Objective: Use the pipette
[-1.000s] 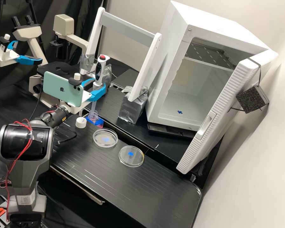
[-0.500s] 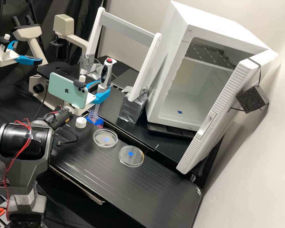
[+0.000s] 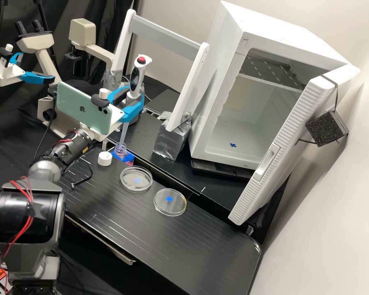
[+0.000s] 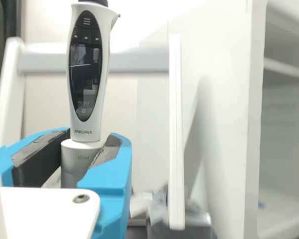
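Below the gripper sit a white cap and clear-necked bottle; it clasps the smooth white pipette, slender shaft at the bottle's mouth. Round transparent dishes lie lower right. Wrist view: rough black pads, glossy oval display.

Pipette in hand, tip at bottle mouth

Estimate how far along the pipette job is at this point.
Done: the cap is off the bottle and sits on the bench. In hand: the gripper holds the pipette, its lower end at the bottle's mouth. Left, probably: dispensing into one of the dishes beside it. Whether liquid has been drawn, I cannot tell.
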